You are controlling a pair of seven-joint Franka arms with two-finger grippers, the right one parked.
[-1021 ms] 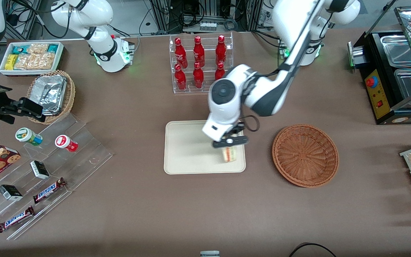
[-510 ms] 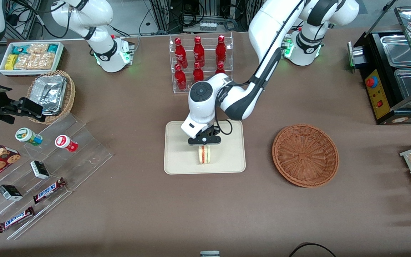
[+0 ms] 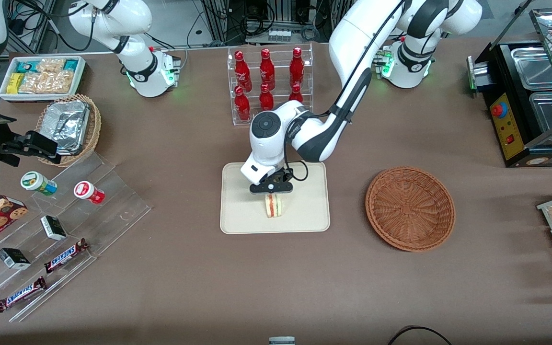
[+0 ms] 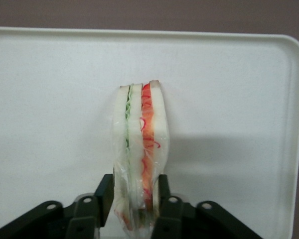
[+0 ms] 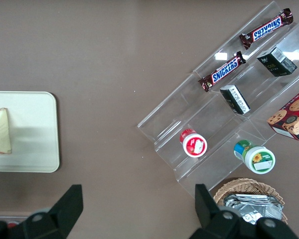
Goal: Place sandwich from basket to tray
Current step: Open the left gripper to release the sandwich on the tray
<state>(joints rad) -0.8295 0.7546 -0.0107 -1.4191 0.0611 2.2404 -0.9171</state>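
Note:
The sandwich [image 3: 273, 206], a pale bread wedge with red and green filling, stands on its edge over the middle of the cream-white tray [image 3: 242, 218]. My left gripper [image 3: 272, 193] is opening around the sandwich [image 4: 142, 139], one black finger beside each bread face. In the left wrist view the tray [image 4: 50, 99] fills the background under the gripper [image 4: 135, 183]. The right wrist view shows the sandwich [image 5: 0, 132] low over the tray [image 5: 35, 129]; whether it touches I cannot tell. The reddish-brown wicker basket [image 3: 410, 208] lies empty beside the tray, toward the working arm's end.
A clear rack of red bottles [image 3: 269, 84] stands farther from the front camera than the tray. A stepped acrylic stand with snacks [image 3: 55, 230], a small wicker basket of foil packs [image 3: 70, 127] and a white bin [image 3: 41, 76] lie toward the parked arm's end. A black appliance [image 3: 534, 105] is at the working arm's end.
My gripper carried the sandwich from the tray's edge nearest the basket to the tray's middle. It is now opening around the sandwich.

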